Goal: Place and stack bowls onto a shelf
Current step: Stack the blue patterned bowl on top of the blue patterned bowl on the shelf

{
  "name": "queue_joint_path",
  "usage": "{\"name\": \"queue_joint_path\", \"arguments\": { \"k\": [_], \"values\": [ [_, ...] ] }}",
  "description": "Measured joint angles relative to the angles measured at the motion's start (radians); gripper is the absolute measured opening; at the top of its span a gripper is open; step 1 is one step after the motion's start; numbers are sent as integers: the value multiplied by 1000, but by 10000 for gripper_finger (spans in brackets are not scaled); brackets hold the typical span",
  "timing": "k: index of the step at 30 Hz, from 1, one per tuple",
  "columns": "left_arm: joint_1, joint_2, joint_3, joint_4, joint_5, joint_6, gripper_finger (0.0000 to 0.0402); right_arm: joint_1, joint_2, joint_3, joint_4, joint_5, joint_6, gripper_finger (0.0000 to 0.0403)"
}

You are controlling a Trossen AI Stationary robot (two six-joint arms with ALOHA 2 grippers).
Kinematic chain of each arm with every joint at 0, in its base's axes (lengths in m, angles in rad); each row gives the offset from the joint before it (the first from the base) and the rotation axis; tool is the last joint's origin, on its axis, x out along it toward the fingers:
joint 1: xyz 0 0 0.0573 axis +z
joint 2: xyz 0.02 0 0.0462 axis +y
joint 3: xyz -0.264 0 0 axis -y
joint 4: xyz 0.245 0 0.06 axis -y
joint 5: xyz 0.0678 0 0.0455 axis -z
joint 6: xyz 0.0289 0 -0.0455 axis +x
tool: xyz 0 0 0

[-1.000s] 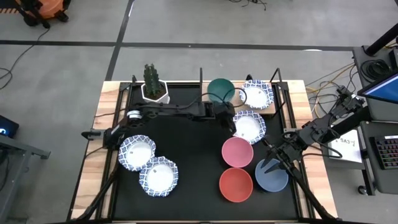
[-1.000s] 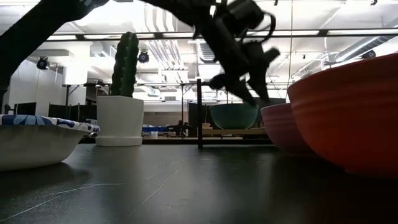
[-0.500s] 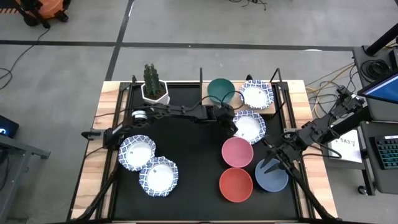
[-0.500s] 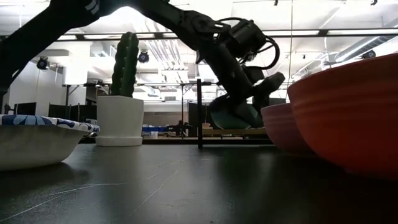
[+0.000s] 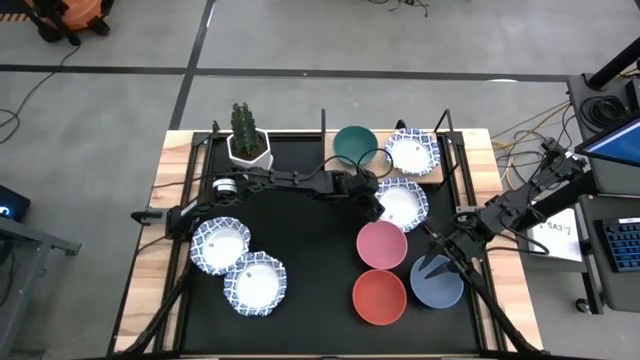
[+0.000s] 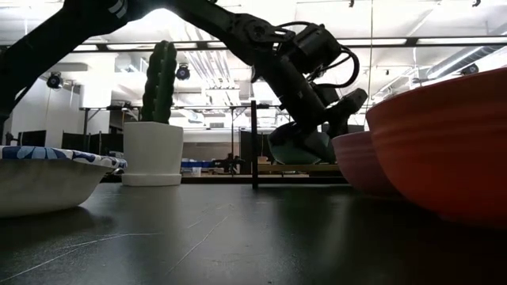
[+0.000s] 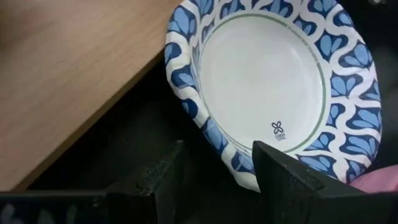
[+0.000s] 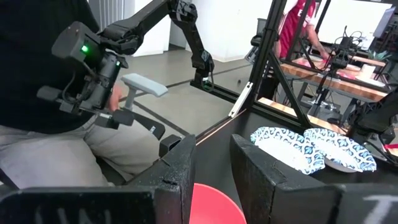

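My left gripper [image 5: 377, 201] is open, low over the table at a white bowl with a blue patterned rim [image 5: 402, 203]. In the left wrist view its fingers stand on either side of that bowl's rim [image 7: 214, 140], one over the black table and one over the bowl's inside. Right behind this bowl is the shelf [image 7: 74, 74], a light-wood board that bears a green bowl [image 5: 354, 145] and another patterned bowl [image 5: 413, 150]. My right gripper [image 5: 437, 266] waits open above the blue bowl [image 5: 440, 288] at the near right.
A pink bowl [image 5: 382, 243] and a red bowl [image 5: 379, 296] sit just near of the left gripper. Two patterned bowls [image 5: 220, 243] [image 5: 254, 285] sit at the near left. A potted cactus [image 5: 247, 137] stands at the far left. Thin black posts [image 5: 323, 125] rise at the shelf's corners.
My left gripper has sunk from above the shelf's front toward the patterned bowl on the table, coming a little toward the near edge and rolling at the wrist. Its fingers keep the same gap. The bowls have not moved.
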Motion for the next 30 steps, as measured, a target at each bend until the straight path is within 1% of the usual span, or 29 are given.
{"name": "queue_joint_path", "arguments": {
  "k": [4, 11, 14, 22, 27, 30],
  "values": [
    [1, 0, 0, 0, 0, -6, 184, 0, 0, 0, 0, 0, 0, 89],
    [-4, 0, 0, 9, 0, -11, 225, 0, 0, 0, 0, 0, 2, 89],
    [-4, 1, 0, 16, 0, -10, 236, 0, 0, 0, 0, 0, 2, 89],
    [-4, 6, -2, 50, -8, -8, 233, 0, 0, 0, 0, 0, 3, 89],
    [-4, 6, -17, 51, -78, 1, 232, 0, 0, 0, 0, 0, 0, 89],
    [-4, 6, -48, 52, -90, -14, 232, 0, 0, 0, 0, 0, -3, 89]
  ]
}}
